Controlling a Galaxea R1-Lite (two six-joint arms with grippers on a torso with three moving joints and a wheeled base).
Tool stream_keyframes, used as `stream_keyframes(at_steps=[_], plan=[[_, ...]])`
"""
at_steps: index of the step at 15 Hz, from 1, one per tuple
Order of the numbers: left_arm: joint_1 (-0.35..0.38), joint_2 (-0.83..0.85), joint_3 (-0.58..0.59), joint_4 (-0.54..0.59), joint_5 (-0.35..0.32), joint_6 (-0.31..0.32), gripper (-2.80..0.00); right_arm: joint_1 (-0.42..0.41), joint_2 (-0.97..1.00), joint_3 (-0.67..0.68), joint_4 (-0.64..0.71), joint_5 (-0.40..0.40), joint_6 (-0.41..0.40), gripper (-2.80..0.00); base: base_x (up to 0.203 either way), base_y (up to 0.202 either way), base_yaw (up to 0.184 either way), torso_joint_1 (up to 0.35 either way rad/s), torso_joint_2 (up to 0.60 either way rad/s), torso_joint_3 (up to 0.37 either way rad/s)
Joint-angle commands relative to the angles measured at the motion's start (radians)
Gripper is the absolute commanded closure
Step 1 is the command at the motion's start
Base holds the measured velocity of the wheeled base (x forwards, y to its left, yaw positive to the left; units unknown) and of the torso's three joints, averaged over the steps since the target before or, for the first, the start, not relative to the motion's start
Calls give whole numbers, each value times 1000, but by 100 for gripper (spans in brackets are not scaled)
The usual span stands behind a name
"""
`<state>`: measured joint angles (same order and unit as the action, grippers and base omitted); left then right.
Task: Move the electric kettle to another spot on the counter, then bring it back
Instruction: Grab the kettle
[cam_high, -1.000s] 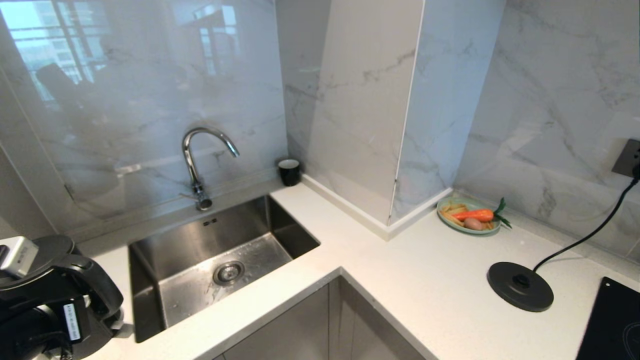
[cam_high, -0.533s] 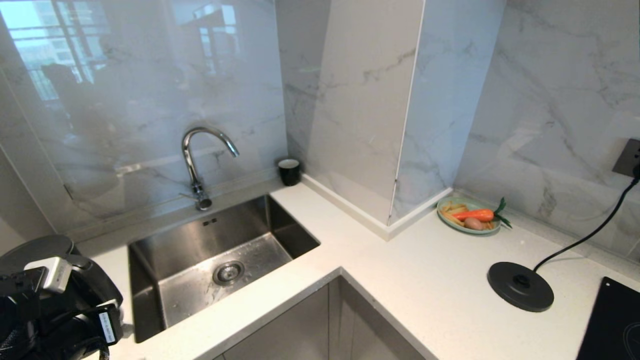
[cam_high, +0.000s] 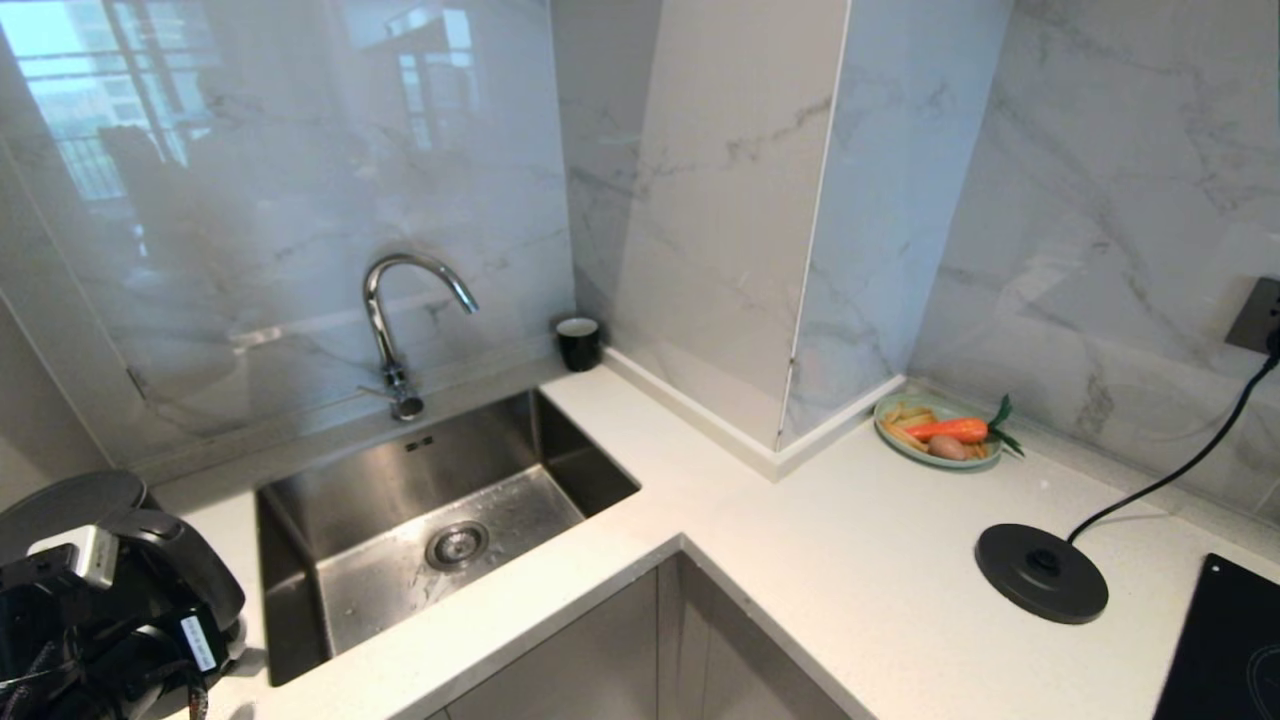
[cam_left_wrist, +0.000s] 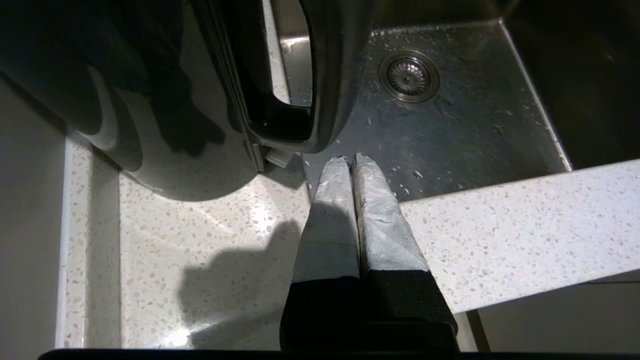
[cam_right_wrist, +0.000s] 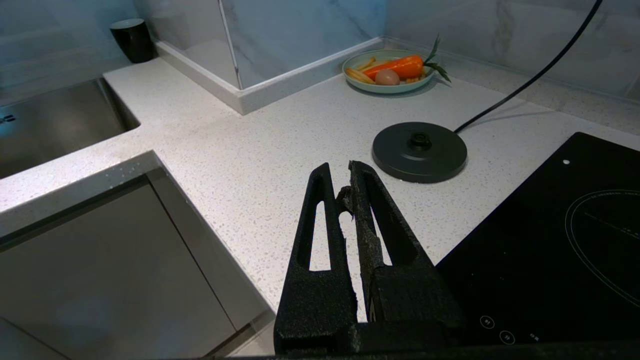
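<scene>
Since the earlier frame the left arm has dropped lower in the head view's left corner and swung in closer to the electric kettle (cam_high: 150, 560); nothing else on the tabletop (cam_high: 800, 560) has shifted.

Left claw (cam_left_wrist: 351, 159) has its two taped fingers pressed flat together, nothing between them, so no grip yet. From the wrist view, the kettle's looped handle (cam_left_wrist: 320, 100) sits just ahead of the fingertips, close but I can't tell if they touch, with the glossy kettle body off to one side and the steel sink (cam_left_wrist: 450, 115) right beyond the tips. The kettle stands upright near the sink's edge, off its base.

My guess is the pinched fingers are lined up to slip through the handle loop and hook it, or they'll need to spread first to clamp the handle.

Right claw (cam_right_wrist: 342, 172) hangs parked over the other stretch of tabletop, fingers nearly together and holding nothing, with the round base disc (cam_right_wrist: 419, 151) just ahead of it and the hob (cam_right_wrist: 550, 240) beside it. That corded disc waiting empty makes sense as the return spot.
</scene>
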<state>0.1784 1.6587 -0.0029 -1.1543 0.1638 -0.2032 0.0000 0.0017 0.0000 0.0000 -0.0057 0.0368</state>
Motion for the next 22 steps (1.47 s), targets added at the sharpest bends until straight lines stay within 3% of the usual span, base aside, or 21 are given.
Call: stream_keyframes(at_steps=[1,2,3,7,10,12,15,22], plan=[[7,-2,3,-6,-20,1,0,0,0,0,0,0,0,0,0,0,0,0,0,0],[9,-2,3,-4,-32,5,0,1,0,0,0,0,0,0,0,0,0,0,0,0],[9,-2,3,-5,-33,7,-280,0,0,0,0,0,0,0,0,0,0,0,0,0],[44,8,0,-8,-61,20,-280,0,0,0,0,1,0,0,0,0,0,0,0,0],[159,44,-25,-9,-195,68,-280,0,0,0,0,0,1,0,0,0,0,0,0,0],[185,109,-43,-27,-241,80,-280,0,0,0,0,0,0,0,0,0,0,0,0,0],[177,151,-43,-133,-253,82,-280,0,0,0,0,0,0,0,0,0,0,0,0,0],[155,179,-84,-143,-263,80,-280,0,0,0,0,0,0,0,0,0,0,0,0,0]])
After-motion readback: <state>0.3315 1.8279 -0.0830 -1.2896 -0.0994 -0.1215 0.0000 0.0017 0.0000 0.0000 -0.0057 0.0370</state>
